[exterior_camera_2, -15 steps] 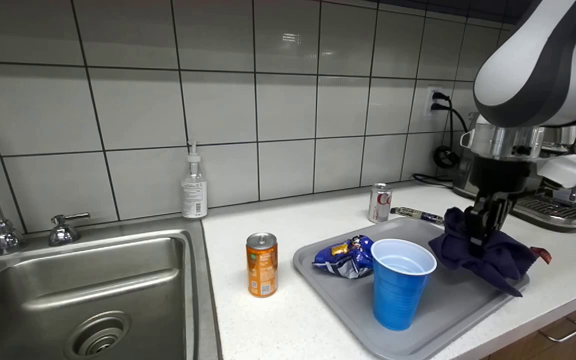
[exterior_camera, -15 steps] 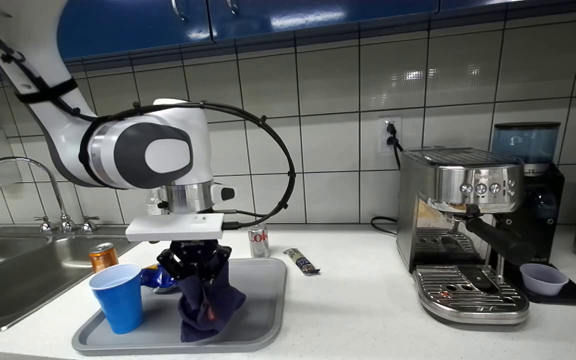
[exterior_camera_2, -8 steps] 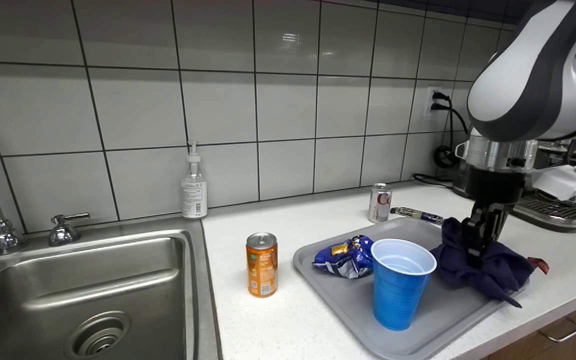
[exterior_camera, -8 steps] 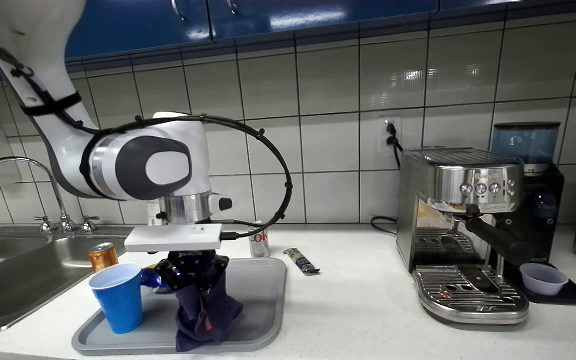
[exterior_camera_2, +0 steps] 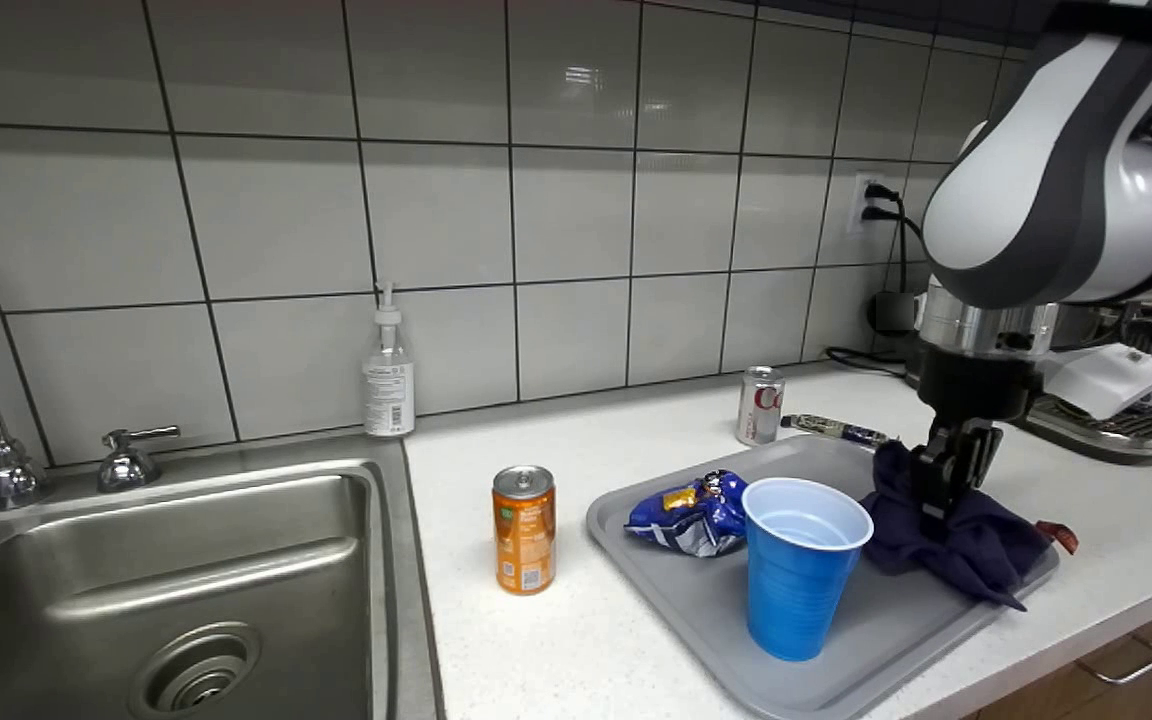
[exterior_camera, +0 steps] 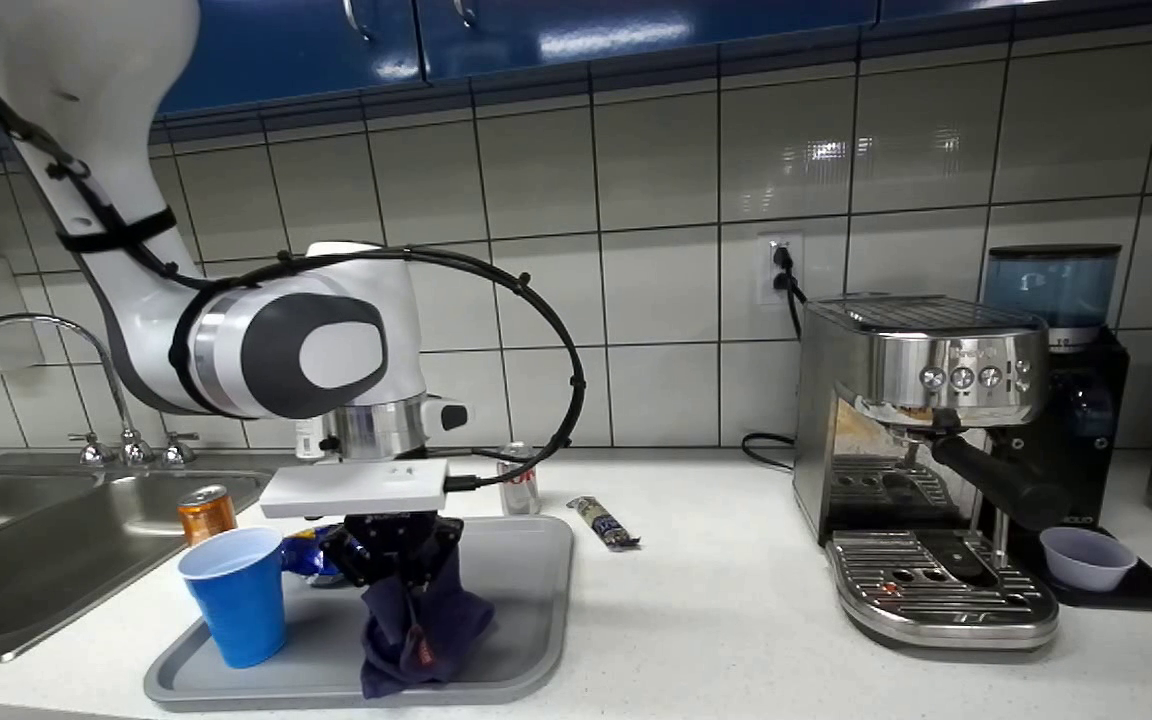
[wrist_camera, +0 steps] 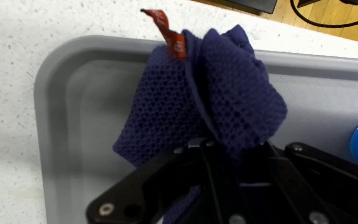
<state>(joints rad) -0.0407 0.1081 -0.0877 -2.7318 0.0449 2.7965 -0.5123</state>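
On or above the grey tray [exterior_camera: 526, 600], toward four o'clock in an exterior view, note the indigo waffle-weave dishcloth [exterior_camera: 441, 630], pinched between narrowed fingers of the gripper [wrist_camera: 230, 144]. Presumably light, limp, unbreakable, not slippery; best held by thick central folds [wrist_camera: 225, 124], avoiding the red label [wrist_camera: 174, 43] at eleven o'clock in the wrist view.

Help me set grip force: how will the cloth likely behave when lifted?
Likely floppy: the cloth bunches and droops about the gripper. Probably not slippery, given its coarse weave. Perhaps light, as its edges look thin.
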